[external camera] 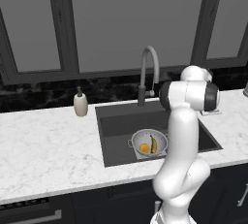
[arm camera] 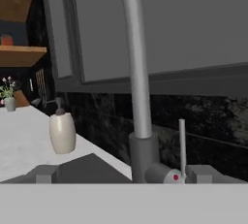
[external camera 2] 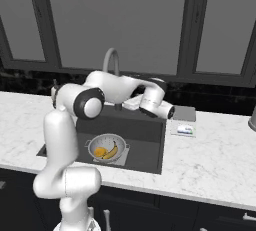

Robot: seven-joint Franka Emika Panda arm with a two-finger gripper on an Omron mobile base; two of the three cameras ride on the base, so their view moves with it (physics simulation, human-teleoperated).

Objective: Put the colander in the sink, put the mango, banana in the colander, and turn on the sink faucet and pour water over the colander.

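The silver colander (external camera: 149, 141) (external camera 2: 106, 147) stands in the dark sink (external camera: 116, 121) (external camera 2: 146, 131), near its front. Inside it lie the orange-yellow mango (external camera: 144, 148) (external camera 2: 100, 151) and the banana (external camera: 154, 144) (external camera 2: 114, 150), side by side. The grey gooseneck faucet (external camera: 147, 70) (external camera 2: 112, 59) (arm camera: 135, 72) rises behind the basin; I see no water at its spout. My gripper (external camera 2: 129, 104) (arm camera: 126, 174) hovers over the sink's back edge, pointing at the faucet's dark base (arm camera: 144, 155) and its thin upright lever (arm camera: 182, 140). Its fingers (arm camera: 44, 173) stand wide apart, open and holding nothing.
A beige soap dispenser (external camera: 80, 104) (arm camera: 62, 132) stands on the white marble counter (external camera: 43, 145) left of the faucet. A small sponge dish (external camera 2: 184, 130) and a dark pad (external camera 2: 185, 113) lie to the right of the sink. Dark windows run behind.
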